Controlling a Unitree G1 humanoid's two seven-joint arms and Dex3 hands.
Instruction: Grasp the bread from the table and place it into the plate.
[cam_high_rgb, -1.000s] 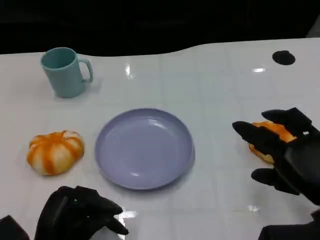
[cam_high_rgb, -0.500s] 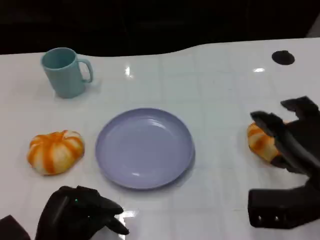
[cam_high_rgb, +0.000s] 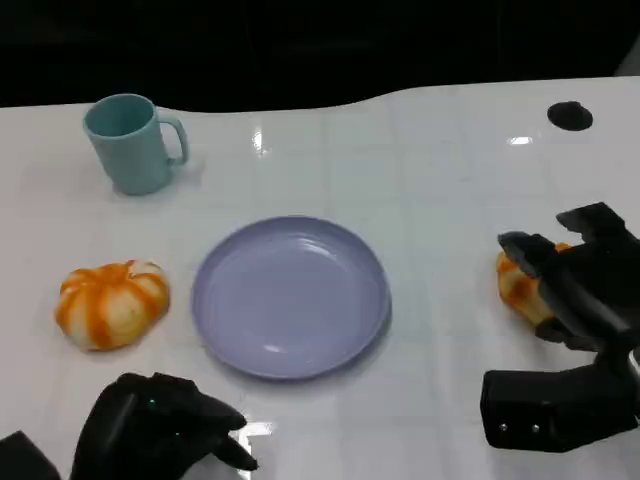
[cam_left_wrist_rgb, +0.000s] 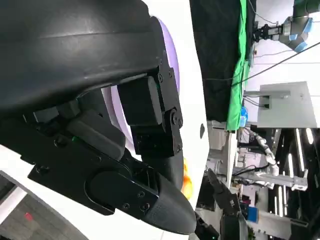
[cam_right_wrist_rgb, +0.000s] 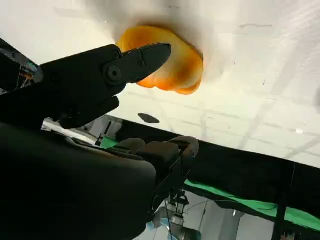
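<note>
An orange bread roll (cam_high_rgb: 517, 287) lies on the white table right of the lavender plate (cam_high_rgb: 290, 297), which holds nothing. My right hand (cam_high_rgb: 580, 290) is over the roll's right side with its fingers spread around it; part of the roll is hidden by them. In the right wrist view one finger (cam_right_wrist_rgb: 125, 65) reaches across the roll (cam_right_wrist_rgb: 177, 67), and I cannot tell if it touches. My left hand (cam_high_rgb: 155, 425) rests near the front edge with its fingers curled in and nothing in them. The left wrist view shows the plate beyond the left hand (cam_left_wrist_rgb: 100, 125).
A striped orange-and-white pumpkin-shaped bun (cam_high_rgb: 110, 303) sits left of the plate. A teal mug (cam_high_rgb: 130, 143) stands at the back left. A black round spot (cam_high_rgb: 570, 116) marks the table's far right. The table's far edge curves behind the plate.
My right hand has drawn back to the right and turned, its fingers now wrapping the roll's right side; its black wrist block has come into view at the lower right. The left hand has not moved.
</note>
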